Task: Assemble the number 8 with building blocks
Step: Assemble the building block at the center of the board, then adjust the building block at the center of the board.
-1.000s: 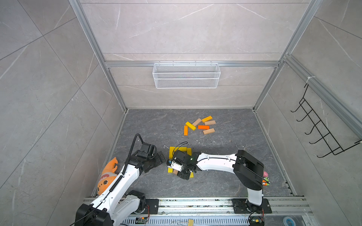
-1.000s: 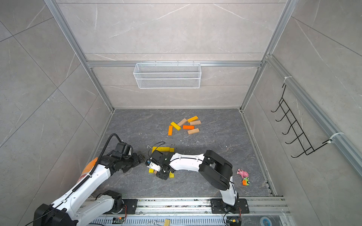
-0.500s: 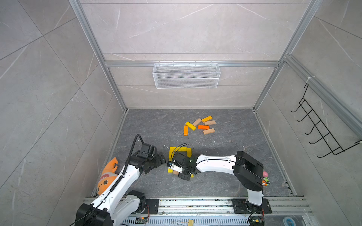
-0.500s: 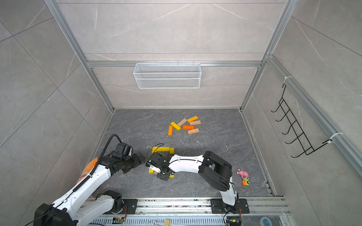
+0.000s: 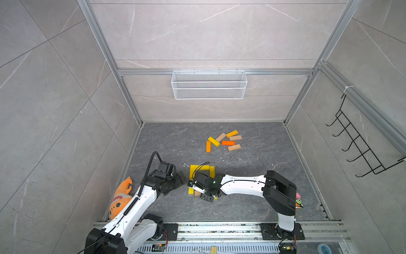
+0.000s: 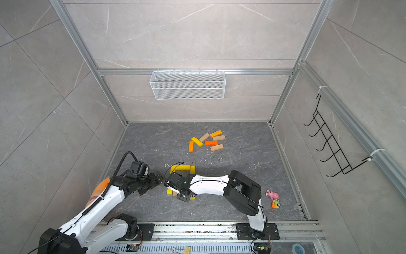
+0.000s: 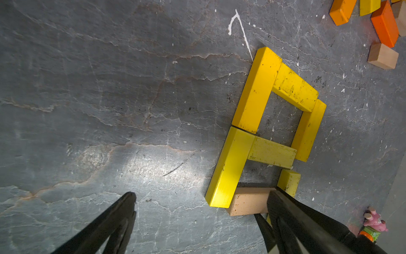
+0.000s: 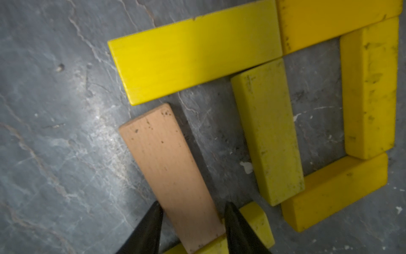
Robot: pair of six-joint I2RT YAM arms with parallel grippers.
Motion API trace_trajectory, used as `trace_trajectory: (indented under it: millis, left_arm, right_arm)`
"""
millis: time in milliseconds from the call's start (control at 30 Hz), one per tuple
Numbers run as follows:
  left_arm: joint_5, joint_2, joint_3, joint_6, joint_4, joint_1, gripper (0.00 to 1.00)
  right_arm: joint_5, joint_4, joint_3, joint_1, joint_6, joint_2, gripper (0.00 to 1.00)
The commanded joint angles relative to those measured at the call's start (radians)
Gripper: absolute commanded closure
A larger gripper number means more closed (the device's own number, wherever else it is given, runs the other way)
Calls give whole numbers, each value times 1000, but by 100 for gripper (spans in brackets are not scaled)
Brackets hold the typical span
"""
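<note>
Pinching one end of the tan block (image 8: 167, 162) with the right gripper (image 8: 193, 204), low over the table (image 5: 167, 140). Barely moved over the last second: only a slight adjustment on the spot, with the same pinch kept on the block.

Lying now at the foot of the yellow figure (image 7: 259, 92), far end just beside the tip of the lower-left yellow bar (image 7: 230, 167). Held end overlapping the visible stub of the lower-right yellow bar (image 8: 254, 222) (resting on it or hovering over it, cannot tell). Set a little askew, not square to its neighbours.

Holding the left gripper (image 5: 181, 179) spread wide and empty just beside the figure, much as a second ago. Loose blocks (image 5: 224, 141) near the far edge of the table left untouched, the same heap as before.

Upper loop already closed, lower loop wanting only this bottom bar. Judging by that, nearly done and now down to fine placement. Still to do: squaring the tan block between the two lower uprights, then letting go without dragging the yellow bars along.
</note>
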Motion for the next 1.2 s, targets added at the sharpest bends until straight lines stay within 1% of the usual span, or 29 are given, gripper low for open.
trace_trajectory:
  millis: [0, 133, 267, 600, 733, 867, 1000, 1067, 1167]
  left_arm:
    - [17, -9, 5, -1, 13, 6, 4]
    - [19, -6, 3, -1, 15, 7, 4]
    - [20, -9, -3, -2, 19, 7, 4]
    - [24, -3, -4, -2, 23, 6, 4]
    - [29, 1, -8, -5, 32, 7, 4]
    - [33, 7, -8, -4, 39, 7, 4]
    - [50, 18, -8, 7, 53, 7, 4]
    - [60, 22, -10, 12, 59, 5, 4]
    - [71, 19, -17, 20, 69, 5, 4]
  right_arm:
    - [-38, -3, 14, 14, 12, -18, 49]
    - [-59, -14, 30, 15, 10, 13, 50]
    - [-48, -6, 38, 15, 13, 30, 55]
    - [-25, -21, 56, 15, -13, 49, 56]
    - [-20, -22, 56, 14, -18, 25, 48]
    - [-18, -19, 47, 13, 0, -22, 46]
    - [-11, 19, -8, 15, 95, -108, 46]
    - [10, 44, -48, 13, 193, -152, 47]
    - [36, 56, -105, 14, 385, -217, 48]
